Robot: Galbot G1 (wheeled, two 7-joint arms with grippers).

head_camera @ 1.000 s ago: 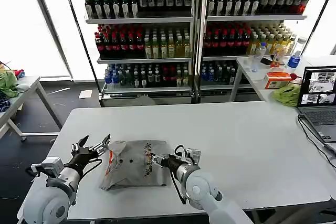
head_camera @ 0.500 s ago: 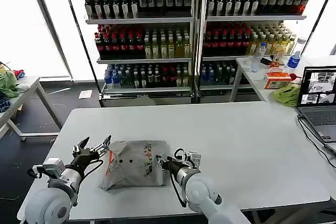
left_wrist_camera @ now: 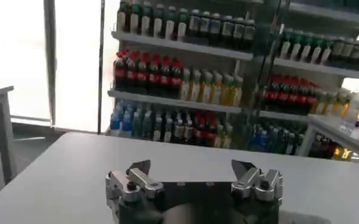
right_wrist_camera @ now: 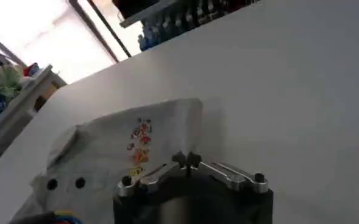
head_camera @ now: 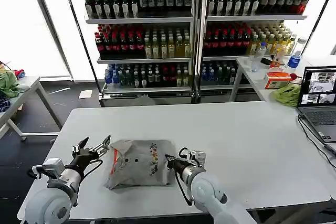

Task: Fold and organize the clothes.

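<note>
Head view shows the shirt [head_camera: 137, 163] lying folded on the near left of the white desk [head_camera: 252, 140]. It looks light, limp and thin, likely to sag and slide if lifted by one point, so two corners or a folded edge seem the best hold. The left hand [head_camera: 93, 147] gapes wide just left of it; the right hand [head_camera: 169, 160], fingers pressed together on the cloth, sits at its right edge.

Strong daylight pours through the windows [head_camera: 44, 24] behind the shelves [head_camera: 194, 30], blowing those panes out to white. The white table [head_camera: 247, 135] is evenly lit, with soft shadow just beside the folded shirt [head_camera: 137, 163]. The left wrist view is soft throughout, hazy beyond the left gripper [left_wrist_camera: 191, 176]. In the right wrist view, bright glare sits far past the right gripper [right_wrist_camera: 188, 162].
</note>
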